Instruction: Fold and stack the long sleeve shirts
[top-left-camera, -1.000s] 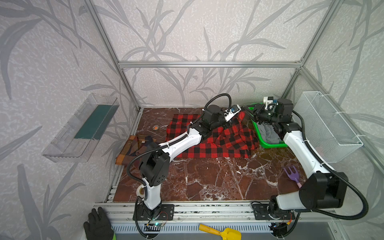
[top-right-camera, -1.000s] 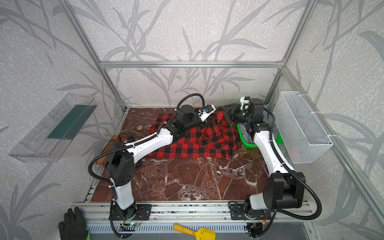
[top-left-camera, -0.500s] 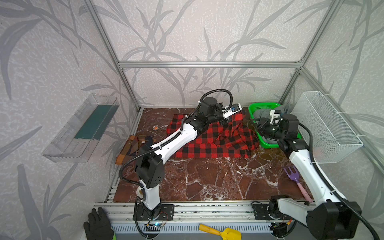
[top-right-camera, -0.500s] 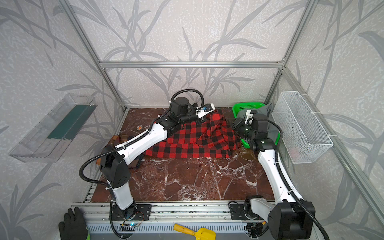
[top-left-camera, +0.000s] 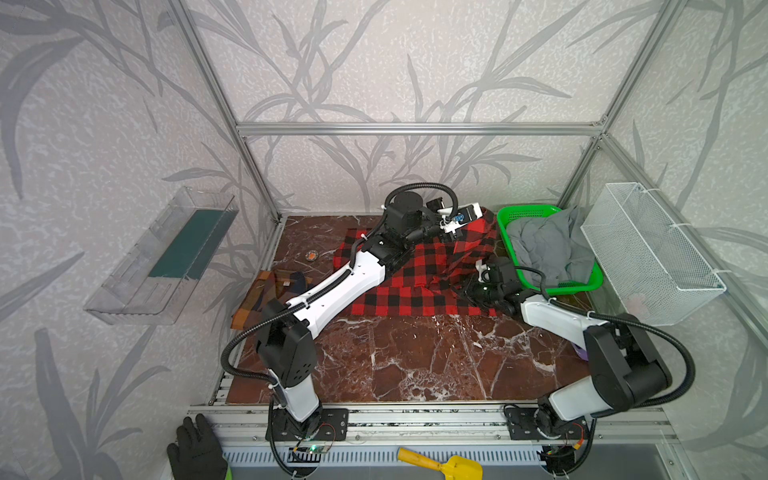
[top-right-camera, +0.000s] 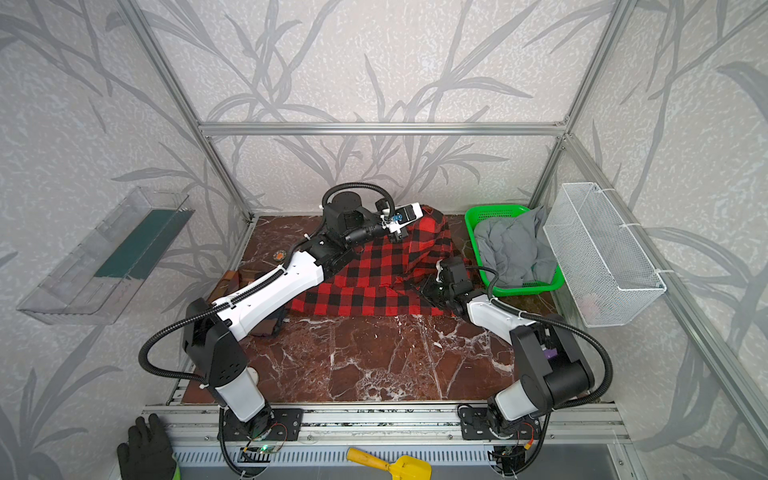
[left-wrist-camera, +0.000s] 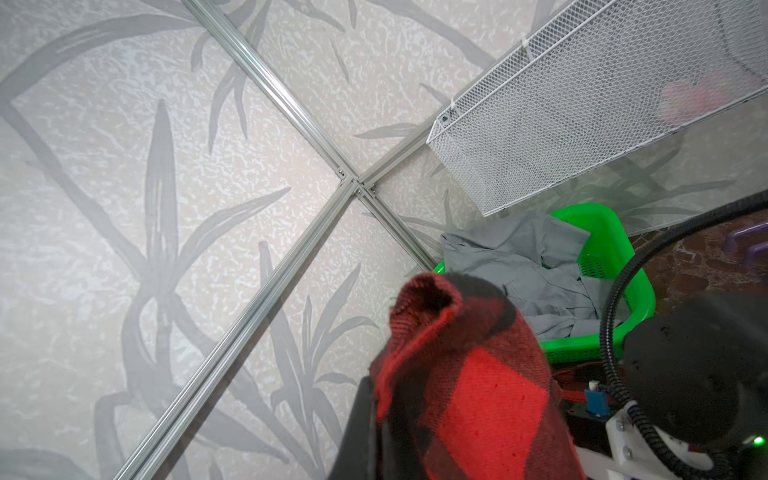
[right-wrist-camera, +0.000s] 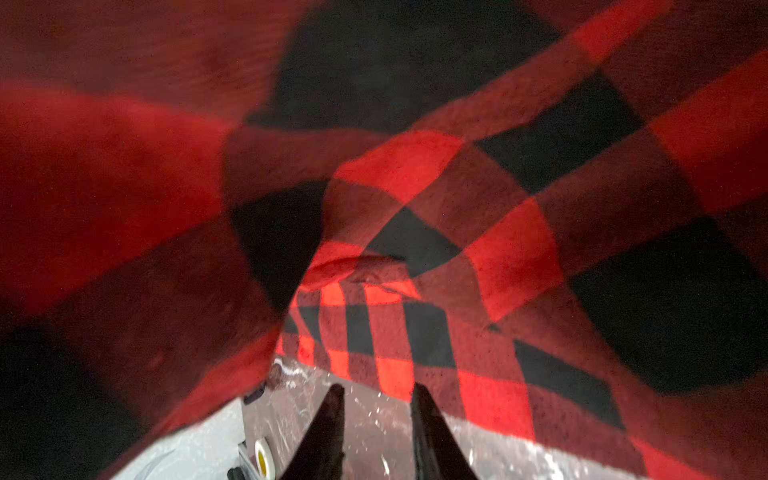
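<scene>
Roughly halfway, I judge. Nearest, the right gripper (right-wrist-camera: 377, 390) sits low at the red shirt's (top-left-camera: 415, 282) near right edge, jaws a little apart with only bare table (top-left-camera: 415, 357) showing between them and the hem just ahead. At the left edge, partly under the left arm, the plaid shirt (top-left-camera: 270, 291) lies as a compact bundle that looks folded already. The red shirt lies mostly flat across the middle of the table, rumpled on its right side, with no fold made that I can see. Farther back, the left gripper (top-left-camera: 478, 214) pinches an end of it and holds that end raised off the table. Folding it and stacking it with the plaid shirt remain. Beyond, a basket (top-left-camera: 511, 216) holds grey cloth (top-left-camera: 548, 245); I cannot tell whether that is a shirt.
</scene>
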